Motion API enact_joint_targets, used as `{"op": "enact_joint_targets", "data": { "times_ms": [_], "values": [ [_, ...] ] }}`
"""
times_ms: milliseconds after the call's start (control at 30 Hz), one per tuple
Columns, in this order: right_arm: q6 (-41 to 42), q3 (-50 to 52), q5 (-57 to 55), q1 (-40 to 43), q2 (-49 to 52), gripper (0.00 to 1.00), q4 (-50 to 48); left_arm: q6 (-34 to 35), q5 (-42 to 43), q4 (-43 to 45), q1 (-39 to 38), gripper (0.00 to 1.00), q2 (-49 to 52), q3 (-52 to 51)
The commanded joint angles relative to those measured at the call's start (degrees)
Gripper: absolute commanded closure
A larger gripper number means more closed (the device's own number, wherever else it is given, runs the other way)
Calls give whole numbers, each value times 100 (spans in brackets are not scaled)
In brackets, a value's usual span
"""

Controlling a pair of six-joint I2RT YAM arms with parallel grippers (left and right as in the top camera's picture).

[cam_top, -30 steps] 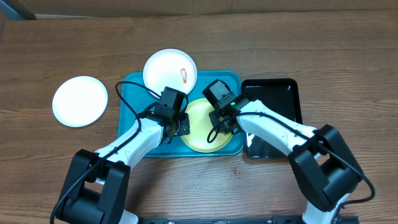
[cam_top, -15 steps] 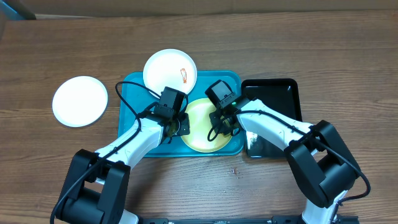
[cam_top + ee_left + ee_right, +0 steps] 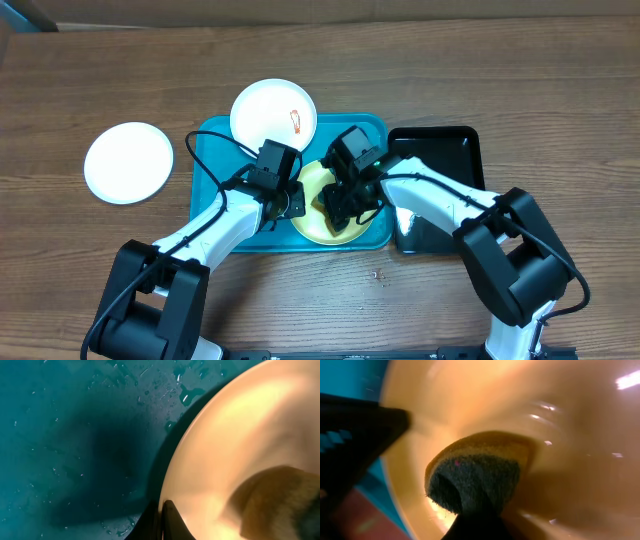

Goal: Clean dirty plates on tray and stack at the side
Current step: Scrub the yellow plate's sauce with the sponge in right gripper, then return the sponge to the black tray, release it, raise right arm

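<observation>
Three round shallow plates, two trays, one sponge and two grippers on a brown wooden table (image 3: 500, 80). The pale yellow-green round plate (image 3: 330, 232) lies in the near right part of the large turquoise rectangular plastic tray (image 3: 215, 170), its surface glossy; the tray floor beside it carries water droplets. The left gripper (image 3: 162, 517) is closed on this plate's left rim. The right gripper (image 3: 338, 208) is closed on a yellow sponge with a dark scouring face (image 3: 480, 477), pressed to the plate's inside. Smears on this plate, if any, cannot be made out. A white round plate with an orange-red smear (image 3: 265, 115) overlaps the tray's far rim. A clean white round plate (image 3: 128, 162) sits on the table, well left of the tray. A narrower glossy black tray (image 3: 440, 150) lies just right.
</observation>
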State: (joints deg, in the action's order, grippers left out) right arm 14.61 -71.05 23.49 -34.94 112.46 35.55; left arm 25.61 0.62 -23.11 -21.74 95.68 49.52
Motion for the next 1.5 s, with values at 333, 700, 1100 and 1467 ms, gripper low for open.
{"op": "enact_joint_targets", "data": {
  "times_ms": [333, 700, 1100, 1467],
  "values": [
    [-472, -656, 481, 2203, -811, 96, 1665, 33, 48, 9, -4, 87, -31, -61],
    [-424, 149, -1637, 2575, -793, 96, 1541, 33, 48, 0, -4, 70, -31, -61],
    [-404, 28, -1770, 2597, -802, 27, 1443, 35, 46, -68, -4, 63, -31, -63],
    [-197, -1563, -2044, 3858, -800, 7, 2518, 37, 92, -190, -9, 64, -31, -63]
  ]
}}
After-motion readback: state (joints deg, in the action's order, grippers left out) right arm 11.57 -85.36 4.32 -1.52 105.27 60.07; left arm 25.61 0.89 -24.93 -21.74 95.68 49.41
